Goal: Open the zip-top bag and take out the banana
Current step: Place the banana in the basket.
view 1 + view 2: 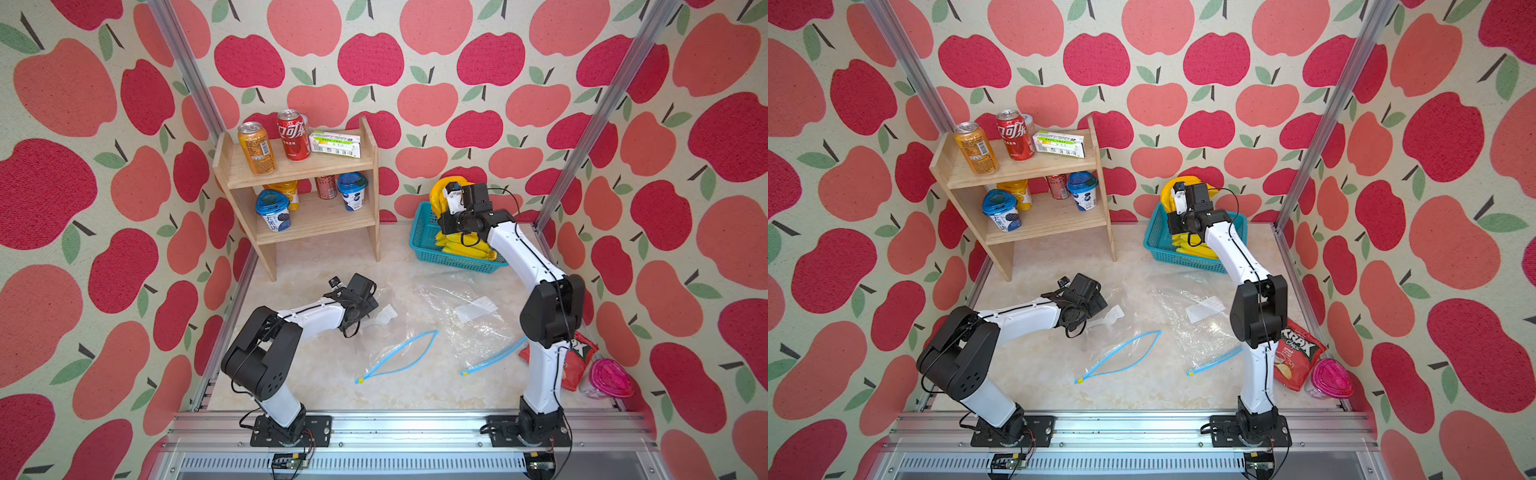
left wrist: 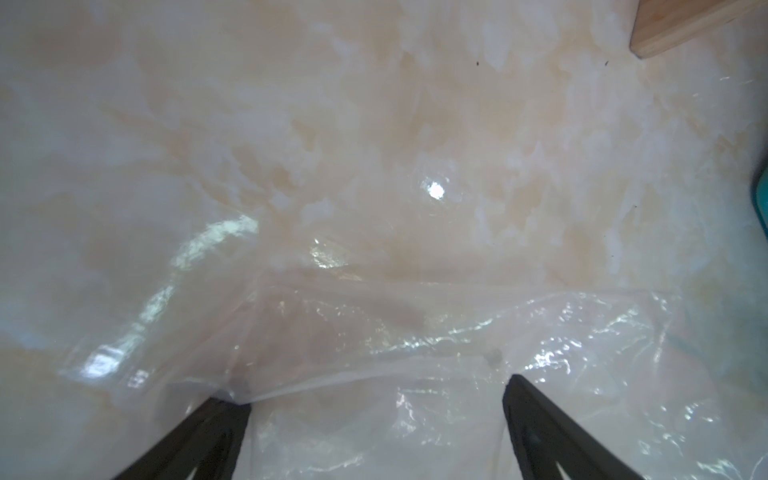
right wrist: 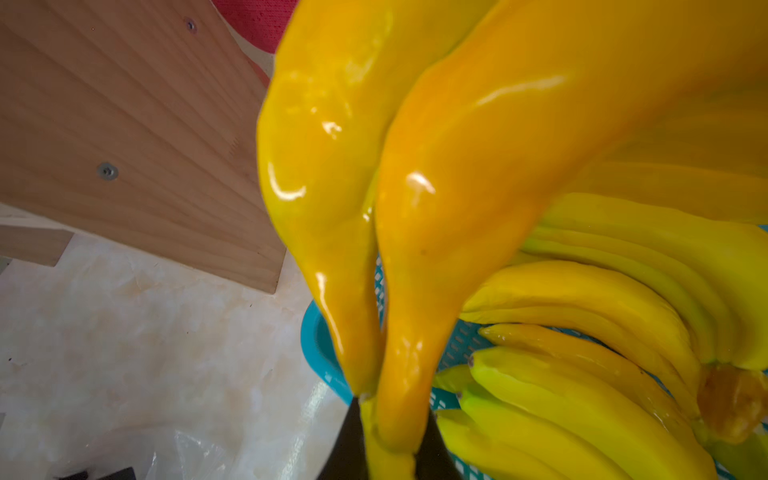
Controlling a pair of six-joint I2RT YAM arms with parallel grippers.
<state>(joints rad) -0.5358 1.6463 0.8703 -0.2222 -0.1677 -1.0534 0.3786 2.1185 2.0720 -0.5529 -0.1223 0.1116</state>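
My right fingers (image 3: 349, 449) are clamped on the narrow end of the banana (image 3: 457, 187), a yellow bunch held above the teal basket (image 1: 419, 232) at the back of the bench (image 1: 332, 386). My left fingers (image 2: 199, 436) are spread wide, well apart from it, low over the zip-top bag (image 2: 374, 345), whose blue zip gapes.

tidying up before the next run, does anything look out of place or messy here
An open zip-top bag and a second bag lie crumpled on the table. A chips bag and a pink-lidded cup crowd the right arm.
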